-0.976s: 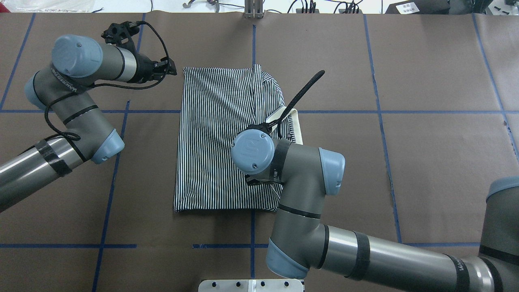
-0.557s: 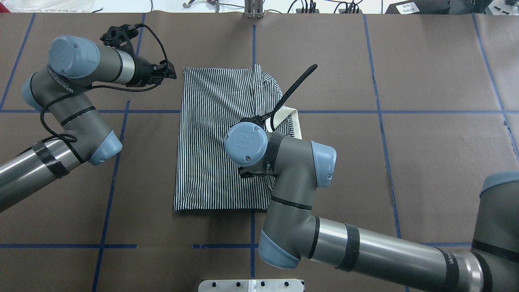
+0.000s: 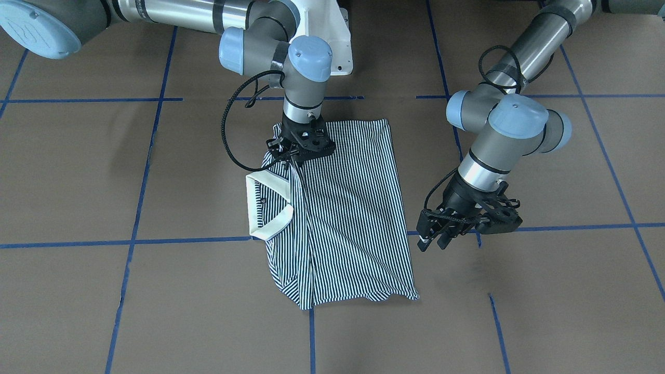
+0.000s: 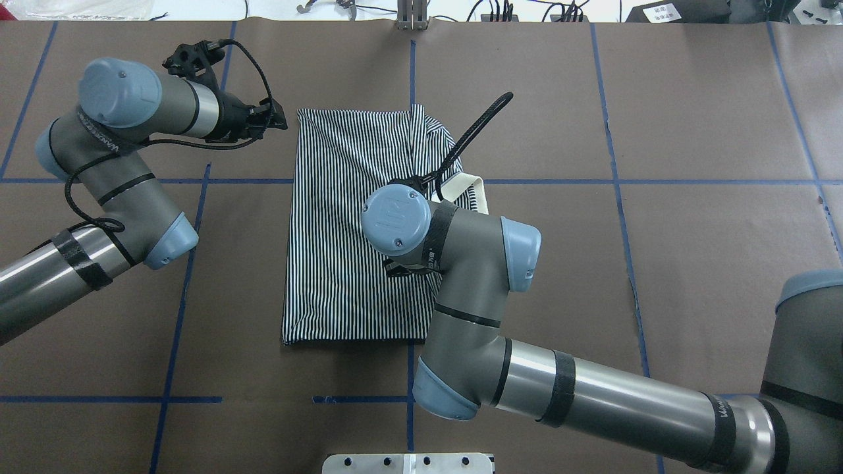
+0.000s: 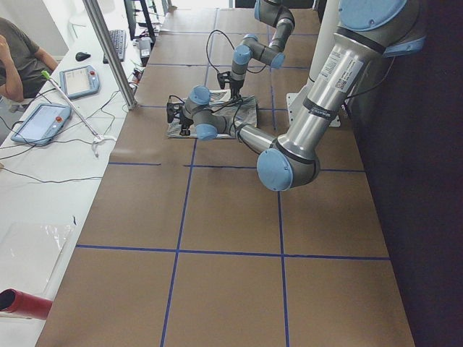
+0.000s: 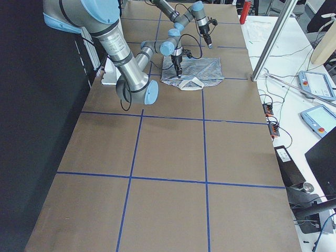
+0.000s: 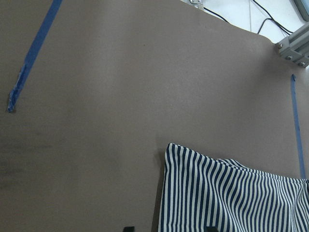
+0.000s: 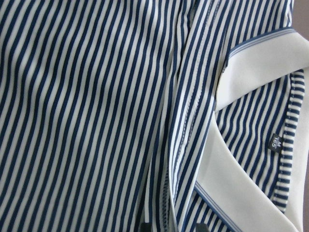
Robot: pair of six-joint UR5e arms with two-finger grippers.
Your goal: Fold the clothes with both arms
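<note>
- Brown paper-covered table surface fills most of the left wrist view.
- Navy-and-white striped fabric of the shirt lies flat at lower right, its corner pointing up-left, with a slight fold ridge near the top edge.
- Strip of blue tape runs diagonally at upper left, its end ragged.
- Second blue tape line runs along the right edge.
- Silver metal bracket at upper right, white floor and black cables behind it.
- Two small black gripper fingertips barely show at the bottom edge; their spacing is unclear.

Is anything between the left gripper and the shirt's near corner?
Nothing visible. The left gripper hovers over bare table paper just beside the shirt; only open paper lies between them.
</note>
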